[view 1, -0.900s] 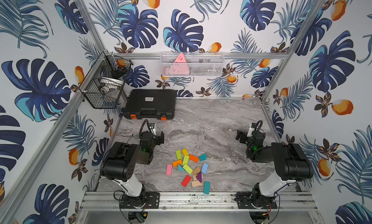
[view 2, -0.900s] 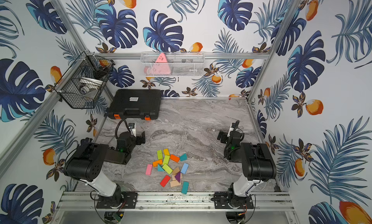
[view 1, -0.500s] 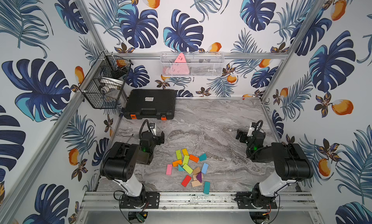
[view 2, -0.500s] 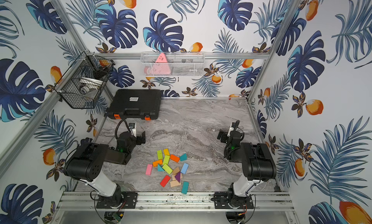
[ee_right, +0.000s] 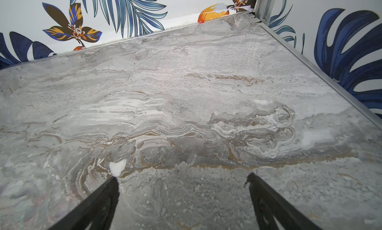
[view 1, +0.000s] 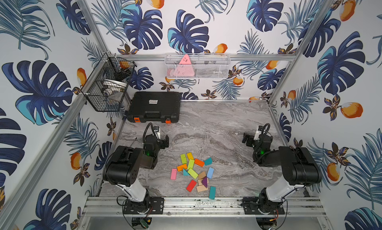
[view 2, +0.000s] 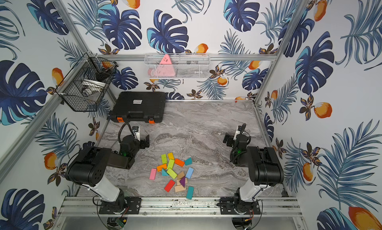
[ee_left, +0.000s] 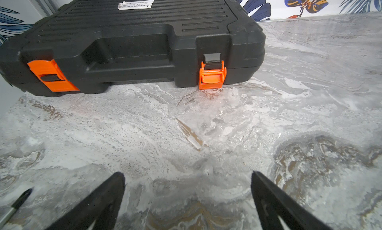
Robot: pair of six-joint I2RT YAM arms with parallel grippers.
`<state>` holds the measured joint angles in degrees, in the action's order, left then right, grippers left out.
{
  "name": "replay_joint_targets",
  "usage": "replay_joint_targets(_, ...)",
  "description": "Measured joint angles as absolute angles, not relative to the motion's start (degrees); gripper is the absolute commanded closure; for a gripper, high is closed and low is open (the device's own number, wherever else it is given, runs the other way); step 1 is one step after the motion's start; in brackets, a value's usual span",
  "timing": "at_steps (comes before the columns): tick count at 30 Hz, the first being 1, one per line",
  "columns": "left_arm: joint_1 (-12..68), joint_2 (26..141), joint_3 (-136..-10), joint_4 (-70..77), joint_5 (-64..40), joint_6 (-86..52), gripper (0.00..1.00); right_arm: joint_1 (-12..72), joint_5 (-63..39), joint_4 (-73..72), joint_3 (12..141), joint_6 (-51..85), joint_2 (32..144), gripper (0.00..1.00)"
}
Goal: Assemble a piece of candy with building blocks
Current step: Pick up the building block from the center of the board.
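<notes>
The building blocks (view 1: 194, 173) lie in a loose scatter on the marble table near its front edge, seen in both top views (view 2: 173, 173): flat pieces in green, yellow, orange, teal, blue, pink, red, purple and plain wood. My left gripper (view 1: 162, 140) rests low on the table, back and to the left of the blocks, open and empty. In the left wrist view the left gripper (ee_left: 188, 177) has only bare marble between its jaws. My right gripper (view 1: 249, 139) sits at the right side, open and empty, also over bare marble (ee_right: 182, 178). No block shows in either wrist view.
A shut black toolbox (view 1: 154, 107) with orange latches (ee_left: 211, 76) stands at the back left, just ahead of the left gripper. A screwdriver tip (ee_left: 20, 200) lies beside the left arm. A black wire basket (view 1: 107, 88) and a white mesh basket (view 1: 197, 66) hang on the walls.
</notes>
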<state>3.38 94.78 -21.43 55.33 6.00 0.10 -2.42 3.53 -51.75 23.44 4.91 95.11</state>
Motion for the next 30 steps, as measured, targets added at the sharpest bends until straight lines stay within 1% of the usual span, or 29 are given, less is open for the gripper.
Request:
replay_joint_targets(17, 2.07, 94.78, -21.41, 55.35, 4.16, 0.08, 0.01, -2.48, 3.84, -51.79, 23.59, 5.39, 95.11, 0.00)
replay_joint_targets(22, 3.14, 93.43, -19.90, 56.62, 9.04, -0.19, 0.01, -2.55, 4.05, -51.79, 23.59, 5.39, 95.11, 0.00)
replay_joint_targets(24, 5.50, 89.62, -19.81, 54.68, 11.90, -0.12, 0.01, -2.50, 4.62, -52.34, 23.22, 5.39, 95.07, 0.00)
replay_joint_targets(27, 10.02, 79.88, -19.86, 51.72, 15.53, 1.08, 0.01, -1.17, 8.88, -53.91, 20.62, 5.54, 93.03, 0.00)
replay_joint_targets(30, 12.91, 69.73, -20.73, 46.17, 18.09, -2.57, 0.01, 4.23, 13.56, -48.18, 22.31, 4.40, 84.73, 0.00)
